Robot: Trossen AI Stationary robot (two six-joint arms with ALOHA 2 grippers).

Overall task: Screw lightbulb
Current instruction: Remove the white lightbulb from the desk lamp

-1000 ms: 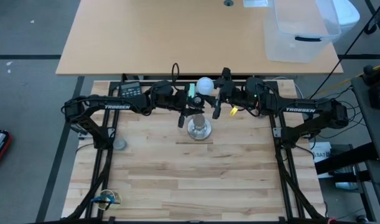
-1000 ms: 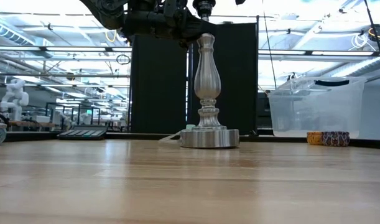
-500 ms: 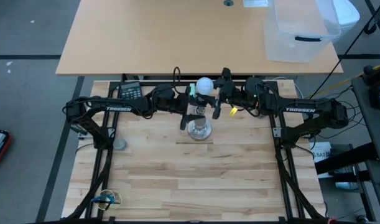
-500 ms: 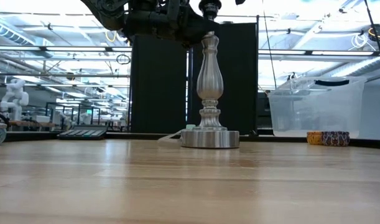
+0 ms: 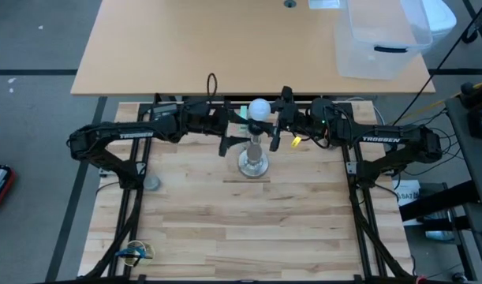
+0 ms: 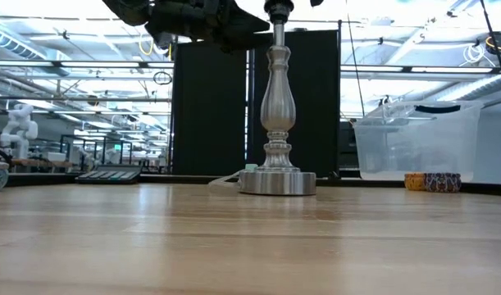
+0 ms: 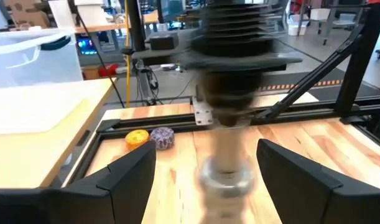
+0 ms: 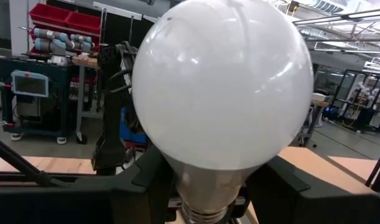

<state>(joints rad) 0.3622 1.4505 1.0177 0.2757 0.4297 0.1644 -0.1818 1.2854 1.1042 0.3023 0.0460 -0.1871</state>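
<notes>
A silver stand with a round base rises upright at the table's far middle, its black socket on top. The white lightbulb sits over the stand's top, with my right gripper shut on it. Whether its screw base is in the socket is hidden. My left gripper is open just left of the stand. In the left wrist view its fingers stand apart, with the blurred stand ahead of them, untouched. My right gripper pinches the lightbulb's tapering neck, just below the globe, between its two fingers. The fingers come level from the table's right side. The bulb stands upright with its globe up, above the stand.
A clear plastic bin stands on the far table at the right. A yellow and a purple small object lie at the table's far right. A dark keypad lies at the far left, and a small grey disc near the left frame.
My left gripper has let go of the stand's upper neck and drawn back toward the table's left edge. The stand has stayed on its base, and my right gripper has kept the lightbulb over it.
</notes>
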